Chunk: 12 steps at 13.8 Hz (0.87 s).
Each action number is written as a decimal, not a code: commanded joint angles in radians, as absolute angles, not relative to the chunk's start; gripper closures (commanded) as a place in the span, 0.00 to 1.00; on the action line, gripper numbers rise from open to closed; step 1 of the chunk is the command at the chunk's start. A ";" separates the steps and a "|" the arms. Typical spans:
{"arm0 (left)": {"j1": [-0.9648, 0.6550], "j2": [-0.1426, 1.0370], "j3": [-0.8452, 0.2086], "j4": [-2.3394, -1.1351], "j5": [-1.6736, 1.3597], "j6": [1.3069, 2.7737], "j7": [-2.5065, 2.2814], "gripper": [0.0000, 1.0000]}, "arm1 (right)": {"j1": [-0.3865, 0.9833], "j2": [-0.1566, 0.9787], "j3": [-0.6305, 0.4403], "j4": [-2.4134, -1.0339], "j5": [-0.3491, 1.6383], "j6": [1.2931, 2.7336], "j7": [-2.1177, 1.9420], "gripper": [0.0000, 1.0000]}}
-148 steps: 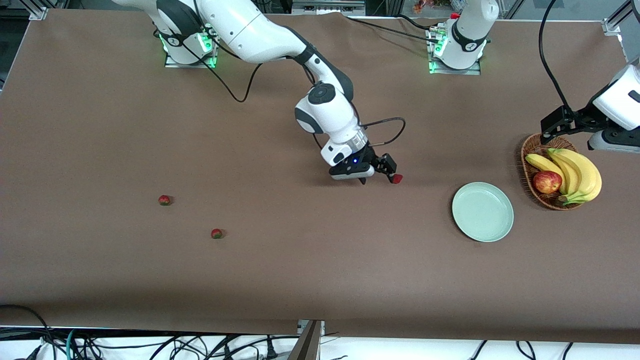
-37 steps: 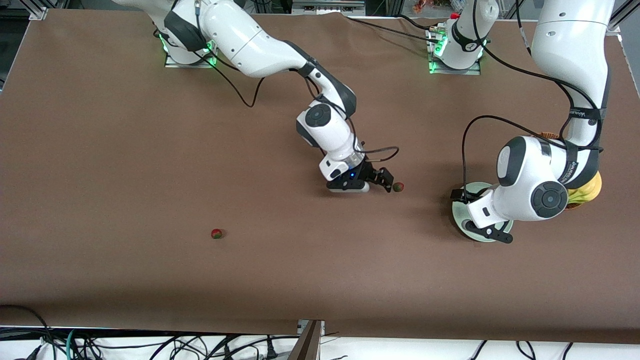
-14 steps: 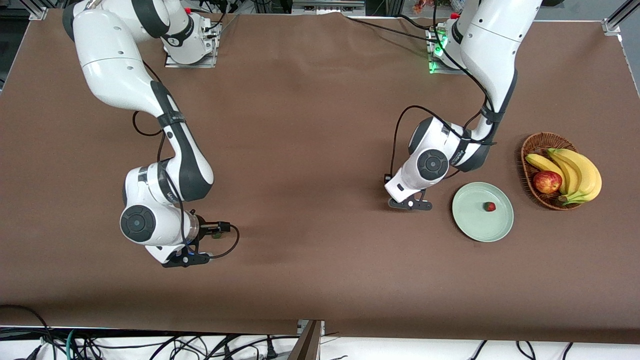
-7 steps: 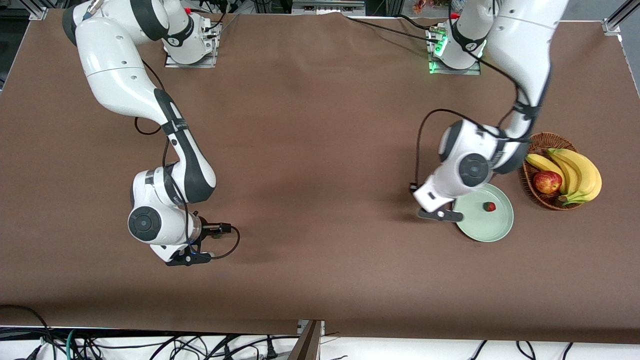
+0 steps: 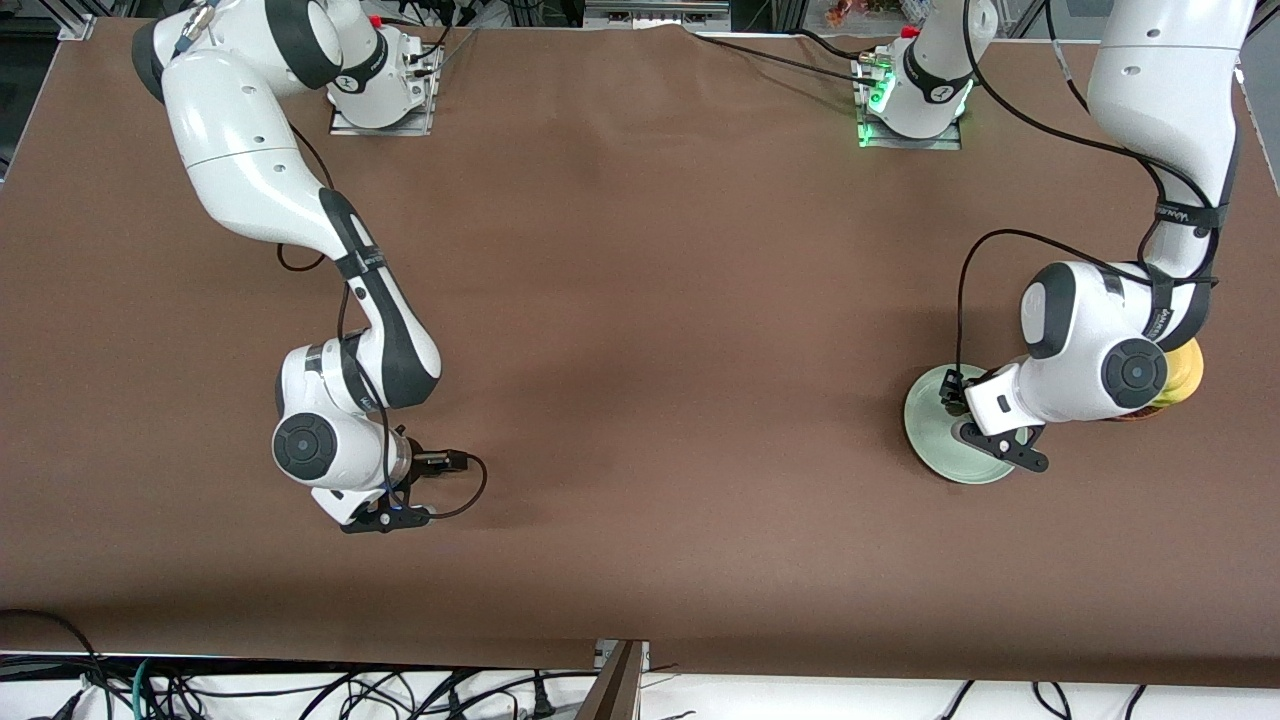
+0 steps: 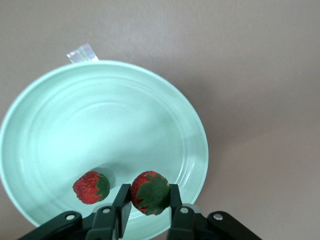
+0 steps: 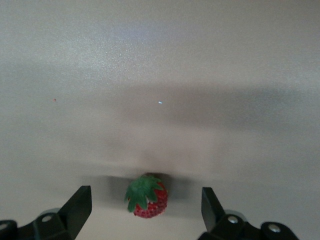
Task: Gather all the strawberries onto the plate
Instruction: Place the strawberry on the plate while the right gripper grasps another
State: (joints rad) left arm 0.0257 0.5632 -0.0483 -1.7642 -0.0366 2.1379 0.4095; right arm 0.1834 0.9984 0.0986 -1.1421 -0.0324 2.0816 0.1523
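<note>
Low in the frame, the right gripper [image 7: 145, 212] is hanging wide apart over a strawberry [image 7: 147, 195] on the table, needing only to close. Higher, the left gripper [image 6: 149, 202] is clamping a second strawberry [image 6: 150, 192] over the plate [image 6: 45, 100], beside a berry [image 6: 90, 187] lying inside; release seems next.

Bright even light, soft shadows, sharp

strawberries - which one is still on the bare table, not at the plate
The strawberry between the right gripper's open jaws. One other lies in the plate; the third is clamped in the left gripper over it.
</note>
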 commanded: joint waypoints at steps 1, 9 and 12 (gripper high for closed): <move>0.025 0.578 -0.067 -1.759 -0.037 2.129 0.422 0.00 | 0.181 0.982 0.104 -1.169 -0.048 2.095 0.150 0.27; -0.020 0.575 -0.086 -1.648 -0.066 2.010 0.373 0.00 | 0.184 0.982 0.104 -1.169 -0.048 2.094 0.150 0.82; -0.067 0.581 -0.086 -1.605 -0.063 1.954 0.223 0.00 | 0.186 0.980 0.104 -1.169 -0.046 2.091 0.152 0.87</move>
